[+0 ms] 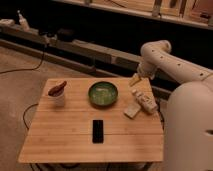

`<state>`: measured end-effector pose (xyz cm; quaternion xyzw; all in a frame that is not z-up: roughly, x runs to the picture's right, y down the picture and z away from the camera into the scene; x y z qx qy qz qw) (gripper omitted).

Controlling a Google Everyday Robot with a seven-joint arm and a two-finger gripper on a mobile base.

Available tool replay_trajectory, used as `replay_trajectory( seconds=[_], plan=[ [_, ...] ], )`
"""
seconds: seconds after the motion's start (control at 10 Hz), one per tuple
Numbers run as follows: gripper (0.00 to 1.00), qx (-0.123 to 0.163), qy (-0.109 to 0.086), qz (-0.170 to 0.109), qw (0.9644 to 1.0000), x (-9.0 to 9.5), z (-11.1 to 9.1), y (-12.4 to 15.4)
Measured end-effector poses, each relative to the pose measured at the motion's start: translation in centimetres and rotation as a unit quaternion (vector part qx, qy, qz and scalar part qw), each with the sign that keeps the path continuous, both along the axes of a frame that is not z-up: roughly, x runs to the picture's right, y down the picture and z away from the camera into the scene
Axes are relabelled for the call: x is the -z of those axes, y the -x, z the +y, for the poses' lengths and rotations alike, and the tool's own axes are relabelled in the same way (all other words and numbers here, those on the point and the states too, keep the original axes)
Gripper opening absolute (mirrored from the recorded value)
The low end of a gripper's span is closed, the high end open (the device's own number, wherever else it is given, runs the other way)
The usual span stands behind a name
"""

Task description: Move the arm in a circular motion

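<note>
A white robot arm [170, 62] reaches in from the right side of the frame, its bulbous elbow joint raised above the far right corner of a wooden table [65, 137], with its small beige gripper [134, 80] hanging just over the table's back edge, beside a green bowl [103, 93]. Whether the gripper is open or closed cannot be told from this view, and nothing is seen in its hold. The arm appears to be partway through a circular sweep, at the far side of the loop; the next move would call for carrying the tip round in a smooth arc while staying clear of the bowl and the white blocks [141, 102] lying near the right edge. Also on the pale slatted tabletop are a white cup [58, 95] with a reddish-brown object across its top at the left, and a black phone [98, 130] lying flat near the front. Behind, a dim room shows a long low shelf [75, 47], cables on a beige floor [17, 90].
</note>
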<state>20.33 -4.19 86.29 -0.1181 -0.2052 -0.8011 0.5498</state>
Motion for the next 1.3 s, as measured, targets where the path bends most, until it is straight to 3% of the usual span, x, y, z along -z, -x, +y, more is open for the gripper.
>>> replay_trajectory(
  seconds=[0.2,0.4,0.5,0.7,0.8,1.0,1.1,1.3],
  plan=[
    [0.80,0.029,-0.006,-0.027,0.9992,-1.0,0.2,6.0],
    [0.80,0.070,0.001,-0.060,0.9957,-0.8,2.0,11.6],
    [0.80,0.098,0.009,-0.083,0.9917,0.2,3.8,14.1],
    [0.80,0.154,0.035,-0.132,0.9785,3.8,8.3,16.1],
    [0.80,0.162,0.049,-0.146,0.9748,5.3,10.0,15.7],
    [0.80,0.163,0.088,-0.162,0.9692,8.8,14.6,12.1],
    [0.80,0.155,0.100,-0.165,0.9688,9.7,15.9,10.7],
    [0.80,0.134,0.119,-0.155,0.9716,10.7,18.0,7.0]
  ],
)
